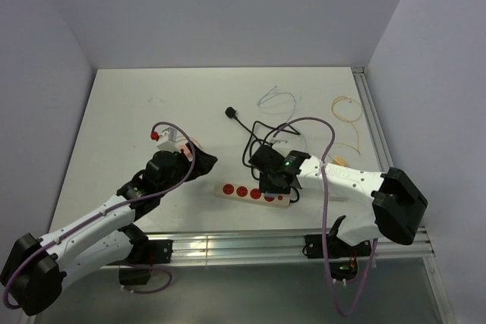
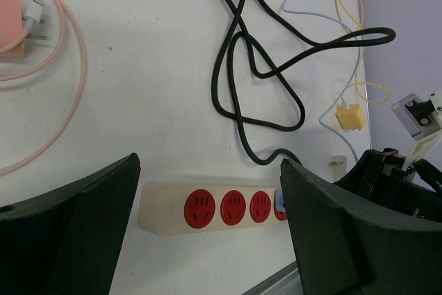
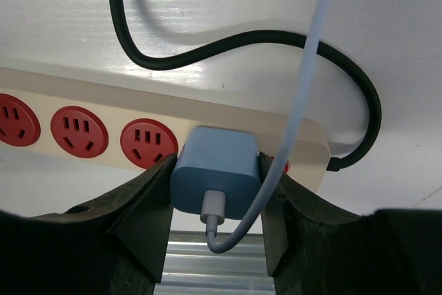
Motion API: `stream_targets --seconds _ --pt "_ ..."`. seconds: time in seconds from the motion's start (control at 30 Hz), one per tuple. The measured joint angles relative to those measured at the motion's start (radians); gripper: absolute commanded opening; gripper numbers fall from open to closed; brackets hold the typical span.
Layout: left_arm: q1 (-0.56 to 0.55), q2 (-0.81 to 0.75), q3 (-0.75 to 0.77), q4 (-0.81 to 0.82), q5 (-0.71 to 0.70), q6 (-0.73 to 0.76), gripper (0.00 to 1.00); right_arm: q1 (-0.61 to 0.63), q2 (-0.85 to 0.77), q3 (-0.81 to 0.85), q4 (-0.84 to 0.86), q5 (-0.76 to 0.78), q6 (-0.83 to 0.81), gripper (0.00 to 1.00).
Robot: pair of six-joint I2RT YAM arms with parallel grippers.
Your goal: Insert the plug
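1. My right pincer point(image 3: 217, 195) is clenched on the blue plug point(image 3: 214, 164), one finger on each side
2. The plug is a rounded pale-blue block with a pale cable point(image 3: 307, 81) leaving its back. It sits over the socket at the cord end of the cream power strip point(image 3: 300, 136). I cannot tell whether its pins are fully in
3. Three red sockets point(image 3: 79, 131) lie bare further along the strip, and the table's metal rail point(image 3: 221, 274) runs near the strip
4. A black cord point(image 3: 242, 38) loops behind the strip, and my left pincer point(image 2: 210, 184) hangs released over its other end
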State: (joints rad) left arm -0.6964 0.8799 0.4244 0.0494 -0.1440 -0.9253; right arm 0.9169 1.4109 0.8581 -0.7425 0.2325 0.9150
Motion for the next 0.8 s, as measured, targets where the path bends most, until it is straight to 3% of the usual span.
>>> stream_targets --seconds 0.17,0.37,0.7,0.73,0.8 --pt "0.002 -0.008 0.0 -0.009 0.001 0.001 0.88 0.008 0.001 -0.026 0.039 0.02 0.014 0.0" --pt "0.003 -0.011 0.0 -0.019 0.008 0.003 0.88 0.029 0.121 0.026 0.009 0.047 0.004 0.0" --pt "0.008 -0.068 0.0 -0.043 0.008 0.004 0.88 0.056 0.116 0.032 0.0 0.089 0.029 0.0" --pt "0.008 -0.068 0.0 -0.05 0.008 0.005 0.88 0.058 0.116 0.039 -0.004 0.09 0.031 0.02" --pt "0.008 -0.068 0.0 -0.071 0.008 0.005 0.88 0.061 0.124 0.051 -0.018 0.095 0.031 0.15"
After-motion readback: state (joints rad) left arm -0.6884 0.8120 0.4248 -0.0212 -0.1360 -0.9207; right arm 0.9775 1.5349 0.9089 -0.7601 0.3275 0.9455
